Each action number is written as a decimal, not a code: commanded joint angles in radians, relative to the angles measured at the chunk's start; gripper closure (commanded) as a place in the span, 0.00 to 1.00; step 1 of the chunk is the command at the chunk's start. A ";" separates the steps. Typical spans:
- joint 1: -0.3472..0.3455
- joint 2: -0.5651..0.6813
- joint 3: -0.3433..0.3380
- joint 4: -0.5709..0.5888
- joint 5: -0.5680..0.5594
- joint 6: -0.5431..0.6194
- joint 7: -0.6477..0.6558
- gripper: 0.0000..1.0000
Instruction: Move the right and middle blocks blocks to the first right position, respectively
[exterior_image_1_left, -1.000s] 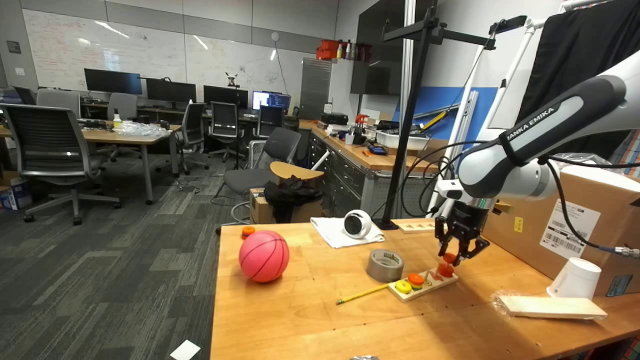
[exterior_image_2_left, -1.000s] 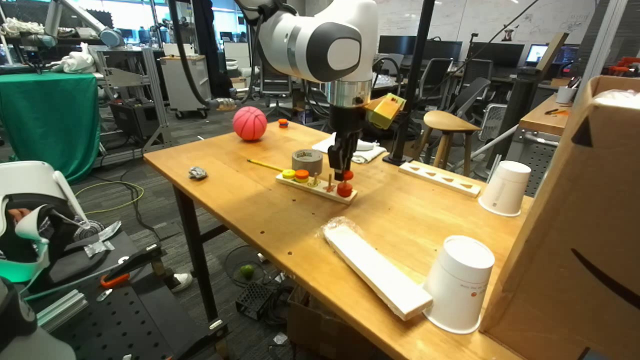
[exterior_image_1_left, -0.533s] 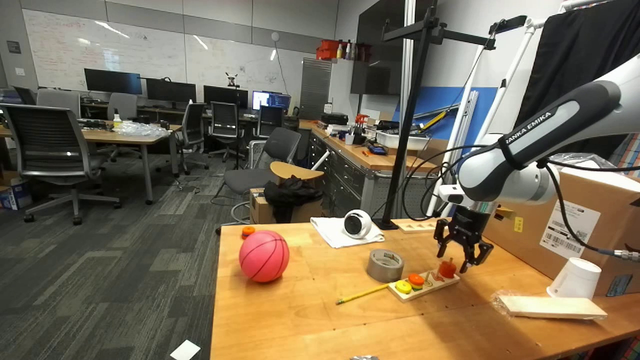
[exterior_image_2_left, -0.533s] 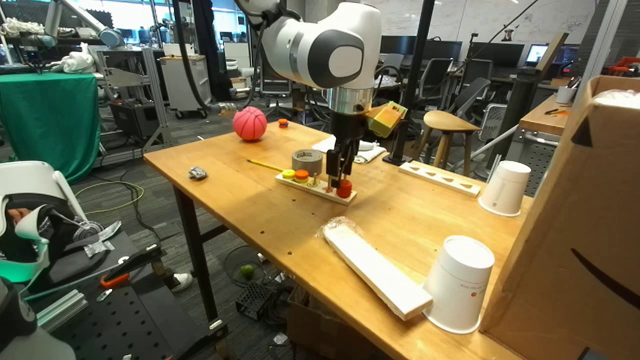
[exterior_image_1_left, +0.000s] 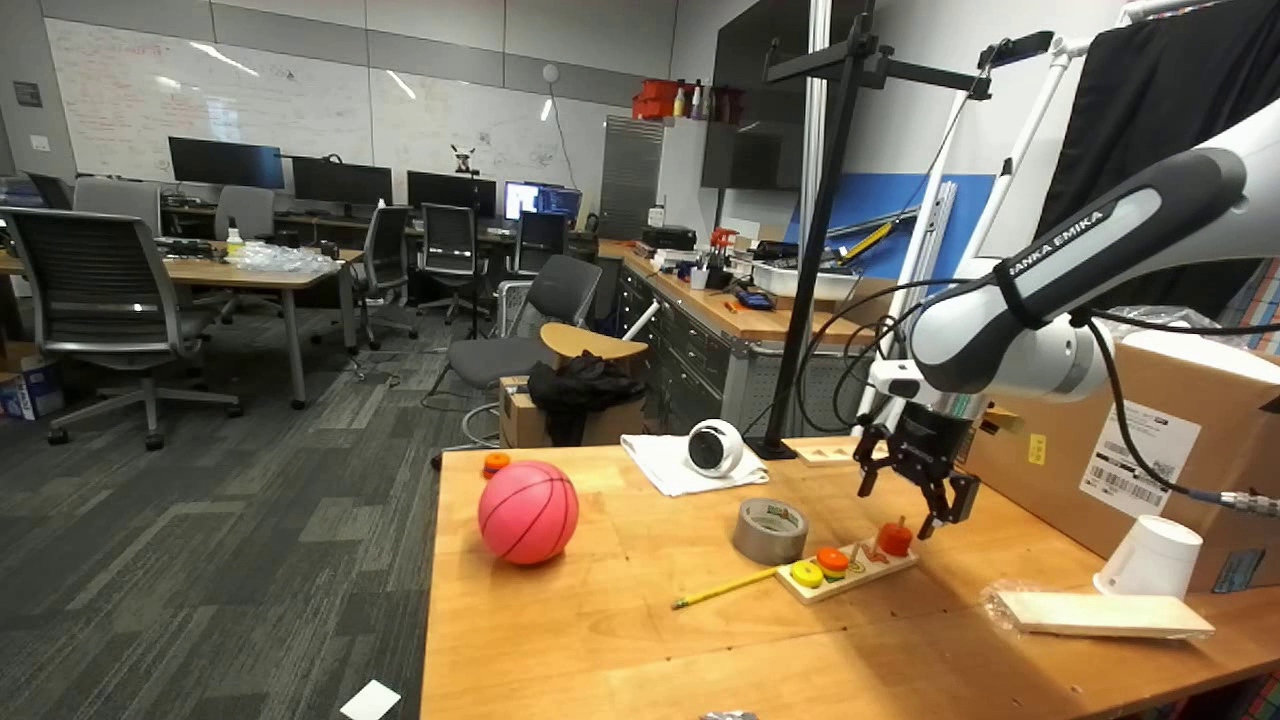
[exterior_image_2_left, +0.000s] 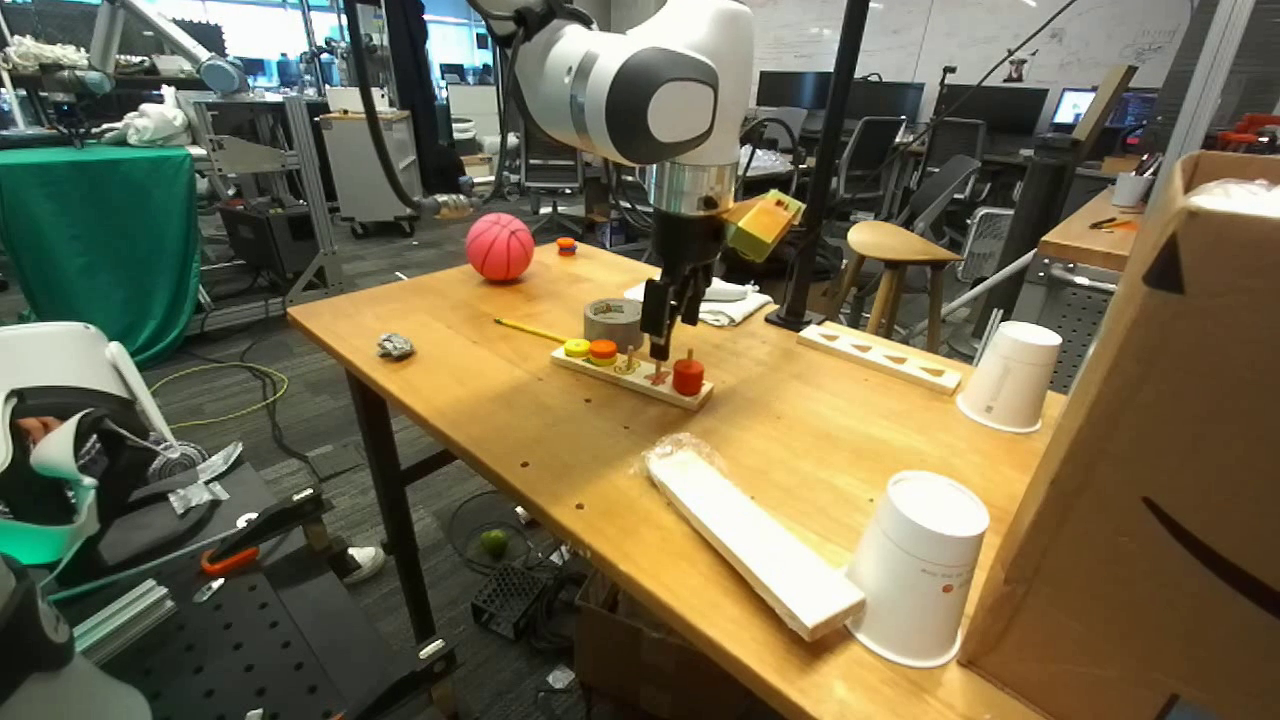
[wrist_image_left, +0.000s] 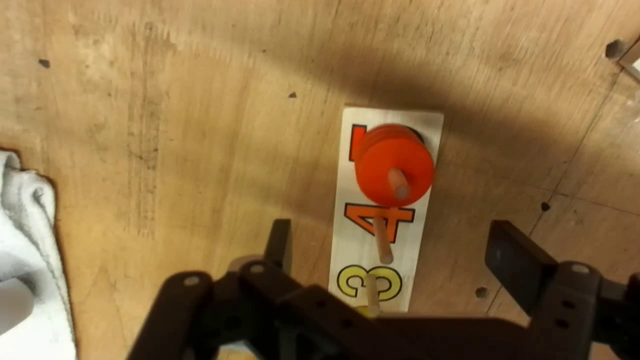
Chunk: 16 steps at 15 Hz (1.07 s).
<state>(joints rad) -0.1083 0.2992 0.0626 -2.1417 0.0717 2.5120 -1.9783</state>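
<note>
Across the lower half of the wrist view I have the Robotiq gripper (wrist_image_left: 390, 243) above the numbered peg board (wrist_image_left: 350, 252), its fingers (wrist_image_left: 520, 265) spread wide apart. A little above and right of centre in that frame, the stacked red rings (wrist_image_left: 377, 175) sit on the peg (wrist_image_left: 398, 184) nearest the board's top end. In both exterior views I see the orange ring (exterior_image_2_left: 603, 346) just beside the yellow ring (exterior_image_2_left: 577, 347) on the same board.

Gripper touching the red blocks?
Apart. In the wrist view, table shows between the red blocks and the wide-open gripper, on both sides.
</note>
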 joint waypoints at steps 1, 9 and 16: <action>0.009 -0.051 0.046 -0.024 0.058 0.005 0.007 0.00; 0.066 -0.050 0.091 -0.047 0.076 0.011 0.065 0.00; 0.076 -0.048 0.089 -0.075 0.068 0.012 0.091 0.00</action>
<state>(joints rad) -0.0361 0.2737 0.1503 -2.1940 0.1402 2.5123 -1.9051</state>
